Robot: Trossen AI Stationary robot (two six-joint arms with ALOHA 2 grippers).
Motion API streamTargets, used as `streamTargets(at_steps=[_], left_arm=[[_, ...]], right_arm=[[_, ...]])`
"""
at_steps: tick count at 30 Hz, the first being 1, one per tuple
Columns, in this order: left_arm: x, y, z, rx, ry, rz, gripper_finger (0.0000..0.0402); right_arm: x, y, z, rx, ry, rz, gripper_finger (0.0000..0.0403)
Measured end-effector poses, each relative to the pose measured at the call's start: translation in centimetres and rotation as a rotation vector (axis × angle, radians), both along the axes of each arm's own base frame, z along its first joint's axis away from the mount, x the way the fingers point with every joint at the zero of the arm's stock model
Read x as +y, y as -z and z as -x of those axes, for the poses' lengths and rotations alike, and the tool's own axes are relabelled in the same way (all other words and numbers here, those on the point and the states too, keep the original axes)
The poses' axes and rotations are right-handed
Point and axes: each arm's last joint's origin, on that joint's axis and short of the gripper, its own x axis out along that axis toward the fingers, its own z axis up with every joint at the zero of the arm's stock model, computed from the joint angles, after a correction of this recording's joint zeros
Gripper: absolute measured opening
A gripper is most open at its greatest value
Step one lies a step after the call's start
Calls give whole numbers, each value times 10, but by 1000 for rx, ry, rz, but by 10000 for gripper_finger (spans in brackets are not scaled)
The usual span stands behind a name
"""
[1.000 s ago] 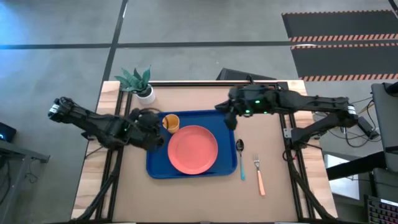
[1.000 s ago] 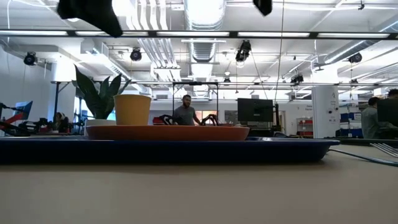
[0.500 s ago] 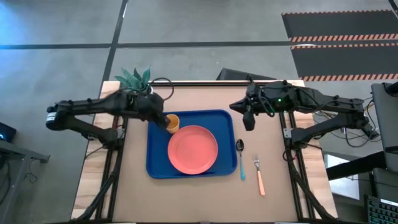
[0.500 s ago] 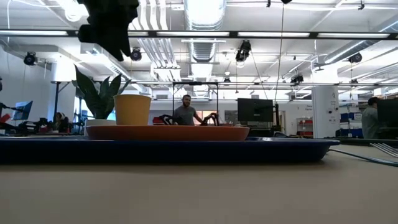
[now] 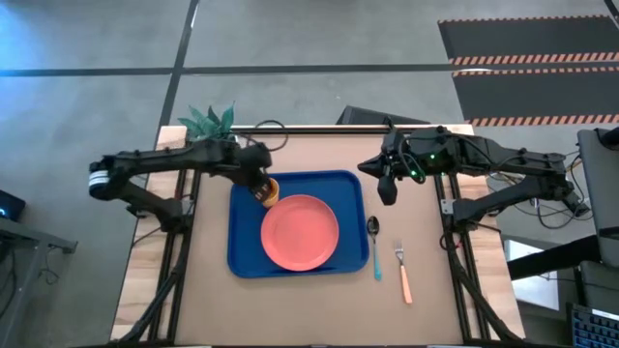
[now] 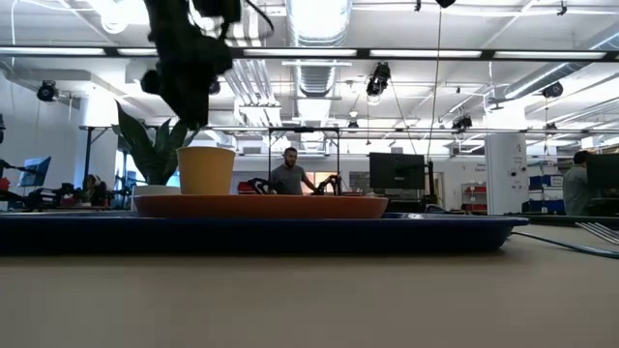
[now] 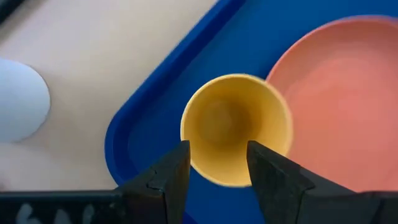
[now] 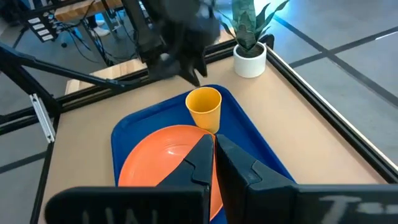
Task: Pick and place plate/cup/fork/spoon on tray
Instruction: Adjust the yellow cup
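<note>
The orange-yellow cup stands upright in the far left corner of the blue tray, beside the coral-pink plate, which lies flat in the tray. My left gripper is open and points down just above the cup, a gap between them in the low view. The blue-handled spoon and the orange-handled fork lie on the table right of the tray. My right gripper is shut and empty, above the table off the tray's far right corner.
A white pot with a green plant stands at the table's far left corner, close behind the cup. Bare tabletop lies near the front edge and at the far right. People and equipment show in the room beyond.
My left gripper has swung from the tray's left side toward the far edge and right, over the cup, and has come down toward it. My right gripper has gone a little toward the table's right edge and up, then kept still. The tableware has not moved.
</note>
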Motion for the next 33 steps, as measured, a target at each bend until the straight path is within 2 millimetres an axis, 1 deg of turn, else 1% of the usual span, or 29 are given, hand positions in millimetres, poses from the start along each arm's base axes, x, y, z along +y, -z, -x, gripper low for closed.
streamTargets(at_steps=[3,7,10,13,15,19,22,25,29,33], left_arm=[[7,17,-12,80,5,38,142],[15,33,-24,147,48,58,142],[21,41,-29,180,59,63,142],[23,43,-32,188,58,66,142],[24,39,-34,173,61,72,142],[24,21,-41,87,82,112,142],[24,5,-44,45,89,100,142],[25,-6,-43,55,122,62,142],[28,-11,-39,100,113,21,142],[30,-6,-35,146,113,28,142]], right_arm=[[0,0,0,0,0,-1,8],[1,0,0,-1,-15,-12,8],[1,0,0,-2,-20,-20,8],[1,0,0,-2,-21,-20,8],[1,0,0,-2,-21,-20,8],[1,0,0,-1,-20,-20,8],[1,0,0,-2,-20,-20,8],[1,0,0,-2,-20,-20,8],[1,0,0,-2,-20,-20,8],[1,0,0,-2,-20,-19,8]])
